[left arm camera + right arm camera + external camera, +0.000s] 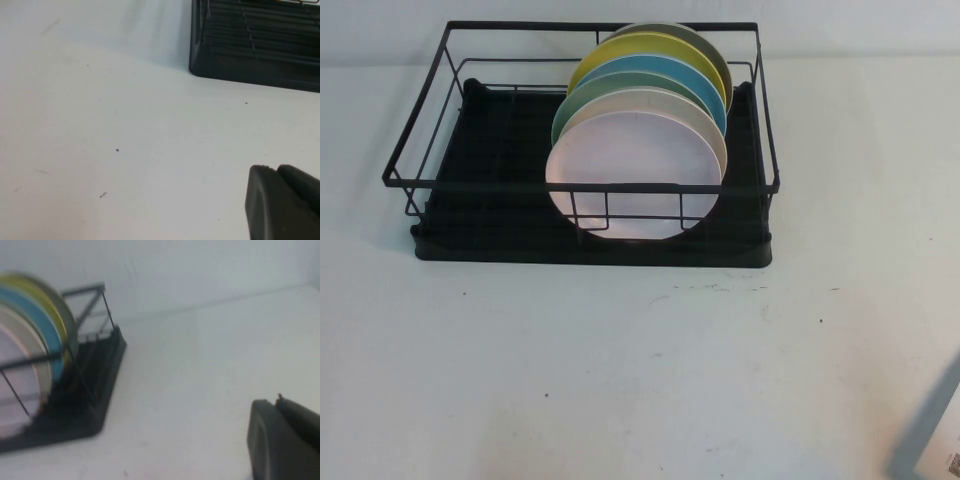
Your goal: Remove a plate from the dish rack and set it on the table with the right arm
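The black wire dish rack [590,248] stands at the back middle of the white table [620,370]. The pale pink plate [635,175] stands on edge at the front of a row of plates in the rack's right half. It also shows in the right wrist view [15,390], behind the rack's wires [95,385]. My right gripper [276,401] is shut and empty, low over the table to the right of the rack. My left gripper [272,168] is shut and empty over bare table near a corner of the rack [255,45]. Neither gripper shows in the high view.
Behind the pink plate stand a cream-white plate [698,118], a pale green plate [570,105], a blue plate [685,75], a yellow plate [630,48] and an olive one [712,48]. The rack's left half holds nothing. A grey shadow [925,430] lies at the front right.
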Controlling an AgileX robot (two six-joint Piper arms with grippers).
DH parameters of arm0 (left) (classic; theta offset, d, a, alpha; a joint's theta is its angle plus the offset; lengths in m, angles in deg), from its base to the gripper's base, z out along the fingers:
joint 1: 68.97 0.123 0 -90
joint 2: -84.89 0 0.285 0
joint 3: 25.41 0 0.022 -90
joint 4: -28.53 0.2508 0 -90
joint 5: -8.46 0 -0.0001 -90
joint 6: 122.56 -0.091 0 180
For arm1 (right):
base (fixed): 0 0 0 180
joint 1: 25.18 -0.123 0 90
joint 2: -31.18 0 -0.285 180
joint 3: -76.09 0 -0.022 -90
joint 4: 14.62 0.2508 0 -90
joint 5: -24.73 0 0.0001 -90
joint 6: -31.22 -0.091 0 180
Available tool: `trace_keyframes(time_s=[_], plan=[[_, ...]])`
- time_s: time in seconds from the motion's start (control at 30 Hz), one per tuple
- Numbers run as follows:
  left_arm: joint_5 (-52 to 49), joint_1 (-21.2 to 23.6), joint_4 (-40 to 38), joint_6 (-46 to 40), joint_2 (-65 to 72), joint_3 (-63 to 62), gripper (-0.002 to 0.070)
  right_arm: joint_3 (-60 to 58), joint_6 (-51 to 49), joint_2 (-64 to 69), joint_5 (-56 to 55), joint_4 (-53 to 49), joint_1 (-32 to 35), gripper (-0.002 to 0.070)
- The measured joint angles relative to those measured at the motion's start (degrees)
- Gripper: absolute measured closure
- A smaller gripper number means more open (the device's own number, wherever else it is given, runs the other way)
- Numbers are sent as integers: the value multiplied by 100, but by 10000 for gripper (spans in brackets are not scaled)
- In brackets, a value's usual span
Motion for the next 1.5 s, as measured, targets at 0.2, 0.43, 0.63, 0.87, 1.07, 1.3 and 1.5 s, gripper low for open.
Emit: trace_keyframes(time_s=[0.2, 0.43, 0.63, 0.87, 1.07, 1.3, 1.5], plan=[[0, 0, 0, 0, 0, 0, 679, 0, 26, 0, -598, 2169, 0, 694], [0, 0, 0, 0, 0, 0, 679, 130, 131, 0, -508, 2671, 0, 694], [0, 0, 0, 0, 0, 0, 679, 1484, 748, 924, 761, 2588, 0, 694], [0, 0, 0, 0, 0, 0, 679, 3238, 1402, 3466, 2303, 2074, 0, 694], [0, 0, 0, 0, 0, 0, 679, 4498, 1791, 5398, 3013, 1854, -56, 694], [0, 0, 0, 0, 0, 0, 679, 5724, 2014, 7185, 3005, 1764, -625, 694], [0, 0, 0, 0, 0, 0, 679, 6741, 2072, 8419, 2979, 1276, -1404, 694]])
